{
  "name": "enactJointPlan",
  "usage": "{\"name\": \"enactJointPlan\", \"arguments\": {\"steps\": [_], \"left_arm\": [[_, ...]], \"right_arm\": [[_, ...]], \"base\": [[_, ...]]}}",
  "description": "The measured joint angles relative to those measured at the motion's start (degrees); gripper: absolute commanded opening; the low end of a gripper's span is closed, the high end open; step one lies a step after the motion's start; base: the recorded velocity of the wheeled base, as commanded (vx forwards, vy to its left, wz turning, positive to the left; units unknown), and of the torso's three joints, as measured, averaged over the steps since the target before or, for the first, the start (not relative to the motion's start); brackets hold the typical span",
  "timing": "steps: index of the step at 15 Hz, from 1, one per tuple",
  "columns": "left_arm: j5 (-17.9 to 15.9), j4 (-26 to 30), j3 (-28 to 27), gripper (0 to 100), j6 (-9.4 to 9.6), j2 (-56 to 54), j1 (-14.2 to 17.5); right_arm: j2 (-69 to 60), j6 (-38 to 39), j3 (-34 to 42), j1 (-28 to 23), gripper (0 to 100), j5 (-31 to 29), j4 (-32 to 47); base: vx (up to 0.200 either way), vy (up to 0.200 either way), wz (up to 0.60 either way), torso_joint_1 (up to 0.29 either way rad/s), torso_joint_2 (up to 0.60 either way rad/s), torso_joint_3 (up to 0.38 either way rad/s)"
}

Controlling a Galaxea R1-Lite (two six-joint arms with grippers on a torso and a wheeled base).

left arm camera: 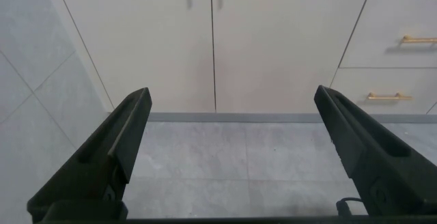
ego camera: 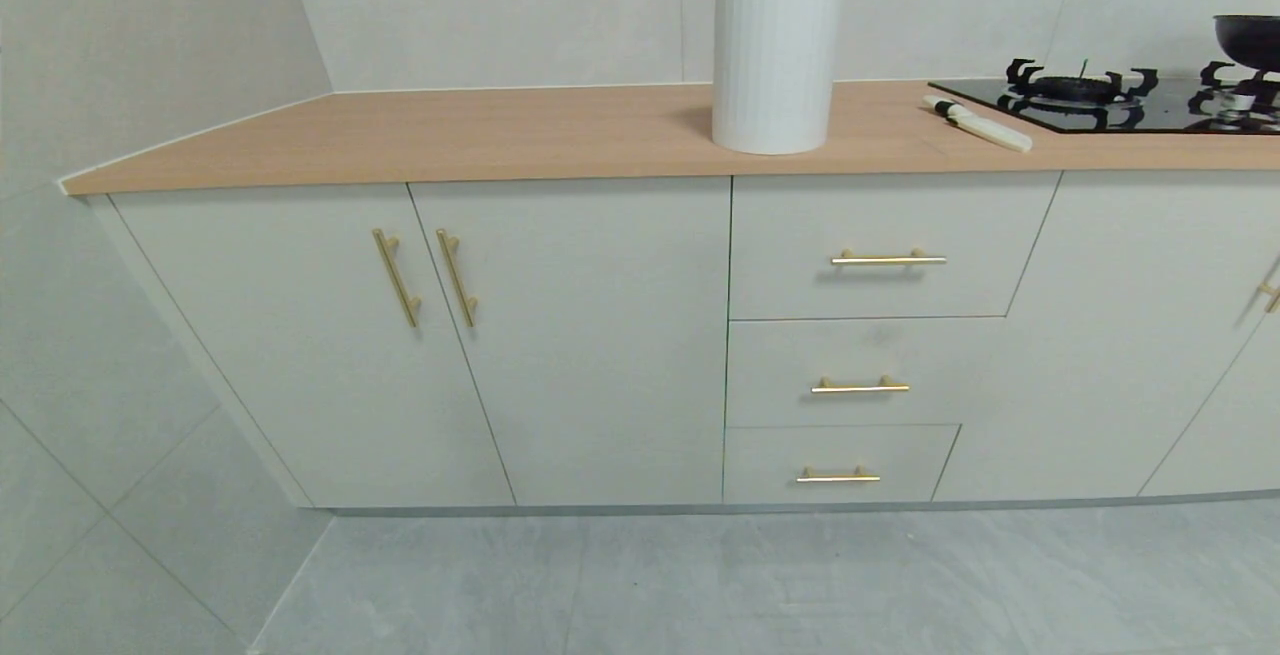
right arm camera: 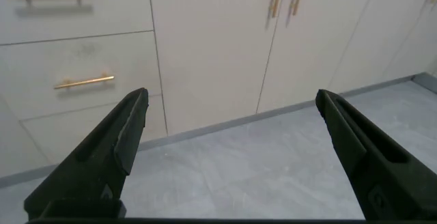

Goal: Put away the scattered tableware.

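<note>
White knife-like utensil [ego camera: 978, 122] lies loose on wood tabletop [ego camera: 450, 135] by black gas hob [ego camera: 1100, 100]. Tall white ribbed holder [ego camera: 773, 55] stands upright nearby, prob. its home. Left gripper [left arm camera: 232, 95] & right gripper [right arm camera: 232, 95] hang low facing cabinet fronts [ego camera: 590, 335], fingers spread wide, empty, prob. ready for approach.

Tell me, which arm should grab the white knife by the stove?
Probably the right. The white knife lies toward the right of the counter, by the stove, and the open right gripper faces the drawers beneath; the left gripper faces the doors farther left.
</note>
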Motion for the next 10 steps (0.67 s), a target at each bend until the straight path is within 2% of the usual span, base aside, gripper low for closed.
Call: {"name": "enactJointPlan", "arguments": {"steps": [2,5,8,10], "left_arm": [[0.0,0.0,0.0,100,0.02,0.0,0.0],[0.0,0.0,0.0,100,0.02,0.0,0.0],[0.0,0.0,0.0,100,0.0,0.0,0.0],[0.0,0.0,0.0,100,0.02,0.0,0.0]], "right_arm": [[-2.0,2.4,3.7,-0.1,100,8.1,-2.2],[-3.1,3.2,9.7,-0.2,100,17.3,-7.8],[-3.4,4.3,11.4,-0.2,100,22.4,-5.5],[-3.4,4.1,11.4,-0.2,100,23.2,-4.7]], "base": [[0.0,0.0,0.0,0.0,0.0,0.0],[0.0,0.0,0.0,0.0,0.0,0.0],[0.0,0.0,0.0,0.0,0.0,0.0],[0.0,0.0,0.0,0.0,0.0,0.0]]}}
